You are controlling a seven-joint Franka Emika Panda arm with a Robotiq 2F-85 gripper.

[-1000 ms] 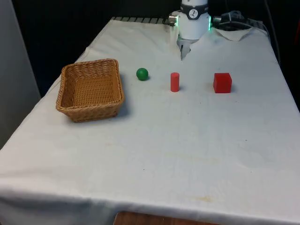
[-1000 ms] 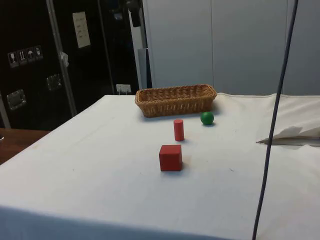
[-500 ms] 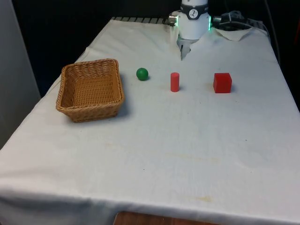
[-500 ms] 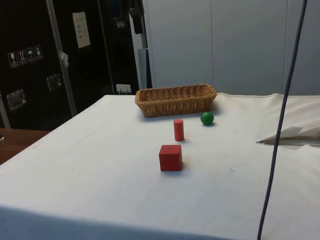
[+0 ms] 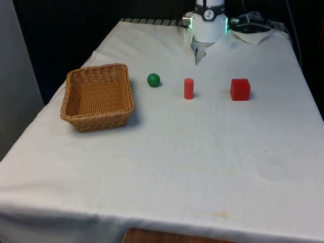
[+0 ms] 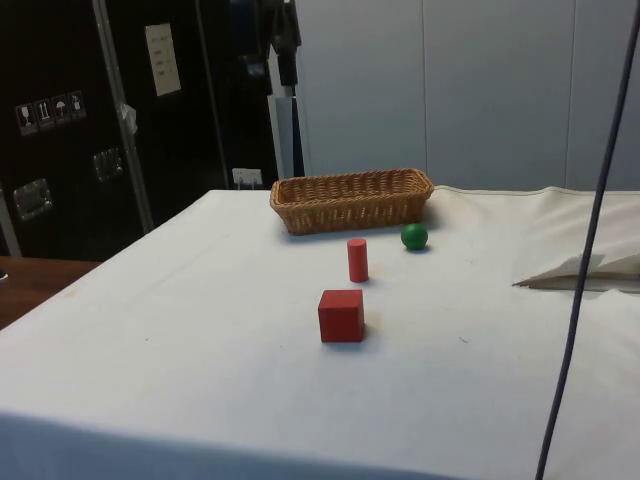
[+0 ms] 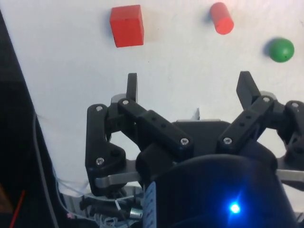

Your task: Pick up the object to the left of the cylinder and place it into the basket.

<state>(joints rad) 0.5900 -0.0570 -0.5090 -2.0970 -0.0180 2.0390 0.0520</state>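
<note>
Green ball sits on the tabletop between the wicker basket and the upright red cylinder, well apart from the pincer, which is spread wide and holds nothing. Being round, it has no long axis.
</note>
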